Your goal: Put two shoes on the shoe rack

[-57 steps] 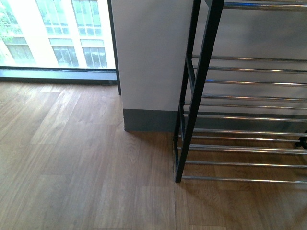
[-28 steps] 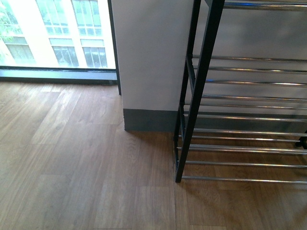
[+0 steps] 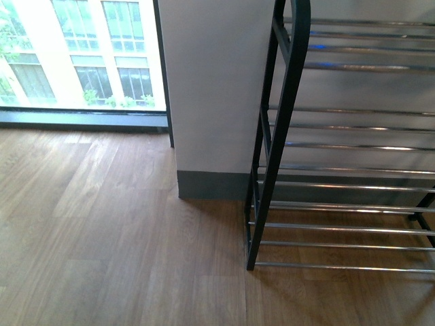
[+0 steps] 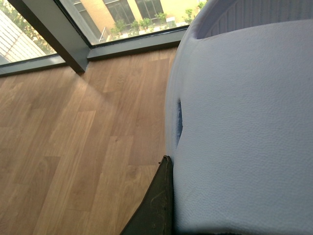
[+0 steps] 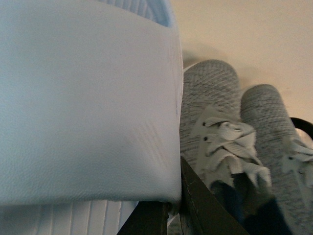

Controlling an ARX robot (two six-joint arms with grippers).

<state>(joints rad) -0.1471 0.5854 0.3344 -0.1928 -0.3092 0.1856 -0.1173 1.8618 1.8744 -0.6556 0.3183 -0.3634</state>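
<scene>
Here the shoe rack stands on the wooden floor against a pale wall, its black side frame arched at the top and its thin chrome bars running off in tiers behind it. Every bar that shows in the front view is bare. Just beside the rack, on the side of the black frame, the wall ends in a grey skirting board, and beyond that corner a tall window looks out on buildings. Neither arm shows in the front view.

From the left wrist, a pale blue slide fills most of the picture, its pebbled strap close up against a dark finger of the left gripper. The finger touches the strap's edge, but whether the gripper is clamped on the slide I cannot tell.

From the right wrist, a second pale blue slide sits right at the camera, with the dark fingers of the right gripper at its strap edge; again the grip itself is hidden. Just beside that slide lie two grey knit sneakers, side by side, laces up, against a pale surface; what looks like the rack's curved black frame shows at the right edge of that view
</scene>
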